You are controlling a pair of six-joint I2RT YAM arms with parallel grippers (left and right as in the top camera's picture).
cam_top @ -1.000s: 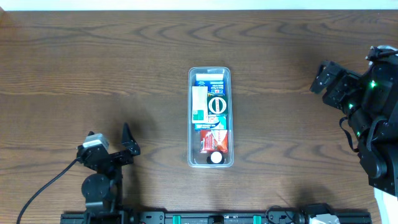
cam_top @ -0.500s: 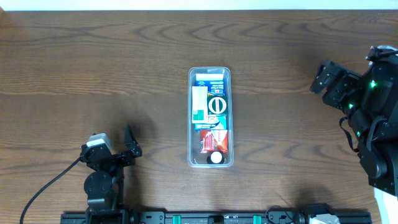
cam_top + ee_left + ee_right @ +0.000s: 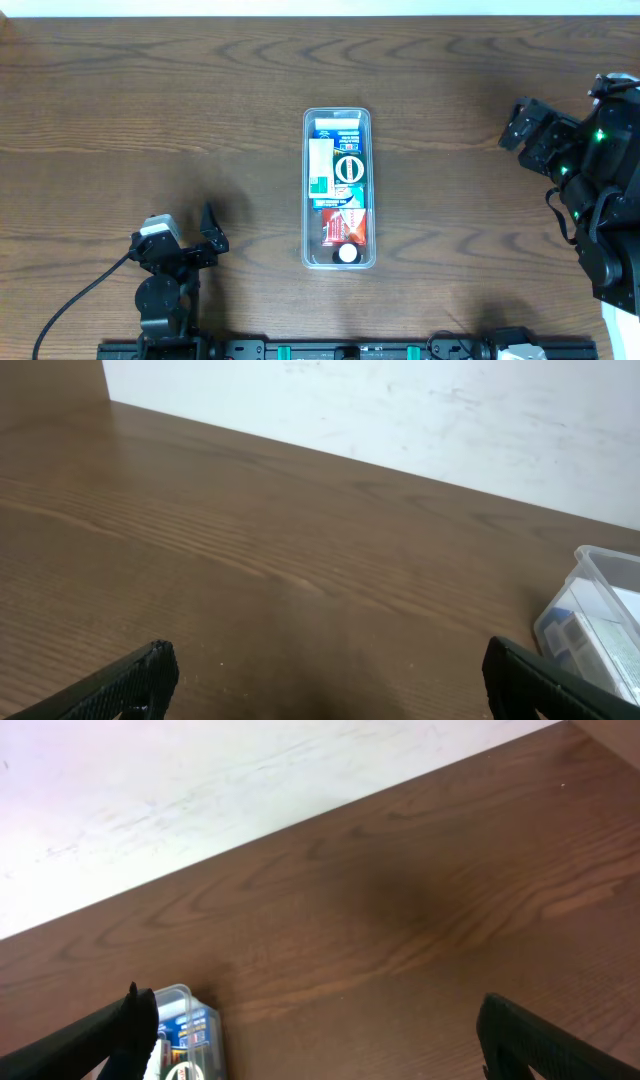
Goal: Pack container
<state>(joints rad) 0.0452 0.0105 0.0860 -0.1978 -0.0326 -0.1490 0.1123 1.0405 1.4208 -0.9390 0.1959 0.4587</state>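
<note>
Brown wood-grain table (image 3: 150,100) fills our overhead view, and the container (image 3: 338,112), a clear long tray with rounded corners, lies at its middle with its long side running away from the arms' base. We see it filled end to end: a blue-and-white box (image 3: 336,127) at the far end, a green-and-white carton (image 3: 320,167) beside a dark green round-labelled pack (image 3: 350,169), a red packet (image 3: 346,222) and a white round cap (image 3: 346,254) at the near end. Against the picture of a second ago, the left gripper (image 3: 212,237) has sunk a little lower and sits well apart from the tray on its left; over the last half second we find no further shift. Its fingers (image 3: 135,675) are spread wide with nothing between them, and only a corner of the container (image 3: 590,595) shows at the right of its wrist view. The right gripper (image 3: 512,125) has kept its place far out on the tray's right side, fingers (image 3: 130,1020) likewise parted and empty, the tray's far end (image 3: 190,1005) just visible beside one of them. The tray and its contents lie as they did before. A black cable (image 3: 70,305) trails from the left arm.
</note>
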